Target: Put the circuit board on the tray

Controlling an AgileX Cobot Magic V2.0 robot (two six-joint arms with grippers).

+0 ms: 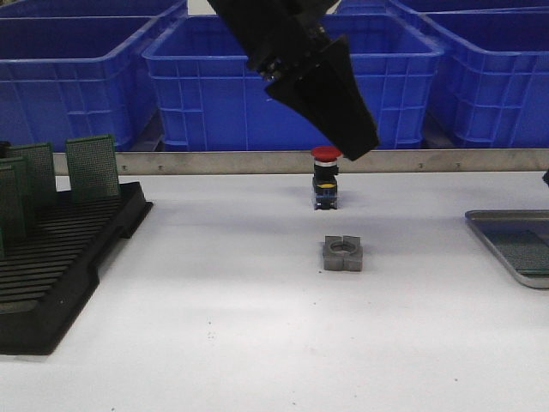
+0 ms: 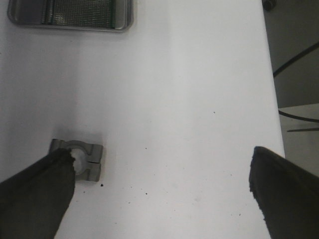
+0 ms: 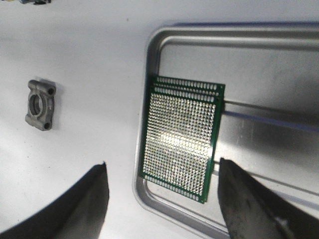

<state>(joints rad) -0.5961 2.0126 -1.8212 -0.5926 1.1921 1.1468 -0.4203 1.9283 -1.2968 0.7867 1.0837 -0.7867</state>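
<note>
A green perforated circuit board (image 3: 182, 137) lies in the silver tray (image 3: 249, 59); a second board seems to lie under it. My right gripper (image 3: 163, 164) hovers open above that board, one finger on each side, holding nothing. The tray (image 1: 506, 225) sits at the table's right edge with the board (image 1: 525, 253) in it. My left gripper (image 1: 356, 142) hangs high over the table's middle, open (image 2: 159, 154) and empty. More circuit boards (image 1: 93, 167) stand in the black rack (image 1: 60, 257) on the left.
A grey metal block (image 1: 343, 253) lies mid-table, beside my left finger (image 2: 40, 191) in the wrist view. A red-capped push button (image 1: 326, 178) stands behind it. Blue bins (image 1: 214, 77) line the back behind a metal rail.
</note>
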